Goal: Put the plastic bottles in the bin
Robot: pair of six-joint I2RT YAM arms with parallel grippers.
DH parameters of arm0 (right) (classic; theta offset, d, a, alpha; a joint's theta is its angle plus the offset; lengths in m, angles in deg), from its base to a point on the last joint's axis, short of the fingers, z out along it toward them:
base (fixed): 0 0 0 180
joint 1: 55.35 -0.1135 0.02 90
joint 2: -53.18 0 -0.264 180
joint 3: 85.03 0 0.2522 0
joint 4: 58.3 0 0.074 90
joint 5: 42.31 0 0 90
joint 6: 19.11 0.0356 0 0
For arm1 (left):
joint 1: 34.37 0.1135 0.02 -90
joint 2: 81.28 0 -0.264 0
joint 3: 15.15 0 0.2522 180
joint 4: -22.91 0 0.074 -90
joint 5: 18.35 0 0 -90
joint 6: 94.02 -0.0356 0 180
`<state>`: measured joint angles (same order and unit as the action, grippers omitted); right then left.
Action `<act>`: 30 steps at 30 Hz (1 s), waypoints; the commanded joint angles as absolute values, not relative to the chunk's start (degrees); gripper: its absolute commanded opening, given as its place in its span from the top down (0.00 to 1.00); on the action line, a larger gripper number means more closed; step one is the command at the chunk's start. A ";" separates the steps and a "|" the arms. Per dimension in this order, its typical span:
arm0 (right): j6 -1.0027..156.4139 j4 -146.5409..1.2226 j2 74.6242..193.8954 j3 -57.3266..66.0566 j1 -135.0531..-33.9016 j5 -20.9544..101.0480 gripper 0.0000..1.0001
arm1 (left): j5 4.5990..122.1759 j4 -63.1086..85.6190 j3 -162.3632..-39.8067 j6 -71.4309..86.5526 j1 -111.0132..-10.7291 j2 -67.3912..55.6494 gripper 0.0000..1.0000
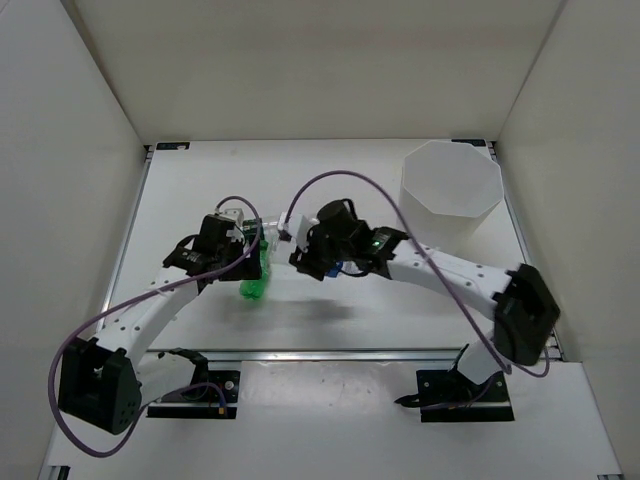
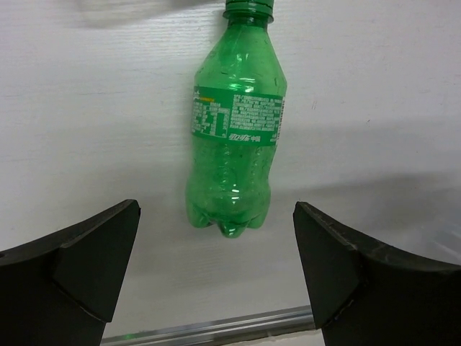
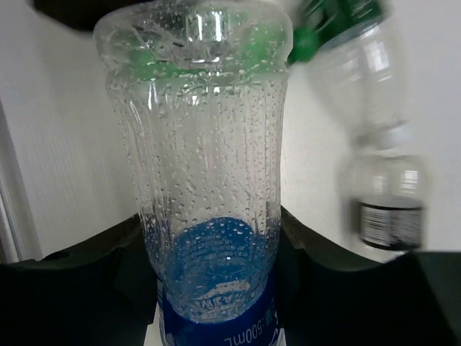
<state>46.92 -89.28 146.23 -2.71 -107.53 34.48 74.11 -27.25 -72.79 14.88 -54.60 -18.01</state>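
Note:
An all-green translucent bottle [image 2: 234, 144] lies on the white table, base toward my left gripper [image 2: 216, 216]. That gripper is open, with its fingers either side of the base and apart from it. In the top view the green bottle [image 1: 256, 278] lies just right of the left gripper [image 1: 238, 243]. My right gripper [image 3: 212, 245] is shut on a clear blue-labelled bottle [image 3: 209, 180], wet inside; in the top view the right gripper [image 1: 312, 256] is at mid-table. A green-labelled clear bottle [image 3: 346, 43] and a black-white-labelled one [image 3: 385, 205] lie blurred beyond it. The white faceted bin [image 1: 450, 190] stands at the far right.
A metal rail [image 1: 320, 352] runs along the near side of the table. White walls enclose the workspace on the left, back and right. Purple cables [image 1: 340, 180] loop over both arms.

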 commanded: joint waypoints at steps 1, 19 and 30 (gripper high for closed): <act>52.41 -85.60 133.81 0.18 -105.46 36.87 0.80 | 73.85 -22.32 -72.24 14.44 -55.81 -16.59 0.02; 65.44 -84.46 121.29 4.67 -63.00 34.59 0.63 | 75.34 -14.84 -73.48 14.26 -60.13 -0.95 0.13; 64.74 -84.98 118.13 5.28 -64.58 39.33 0.01 | 76.75 -15.02 -73.04 15.32 -60.21 -1.65 0.40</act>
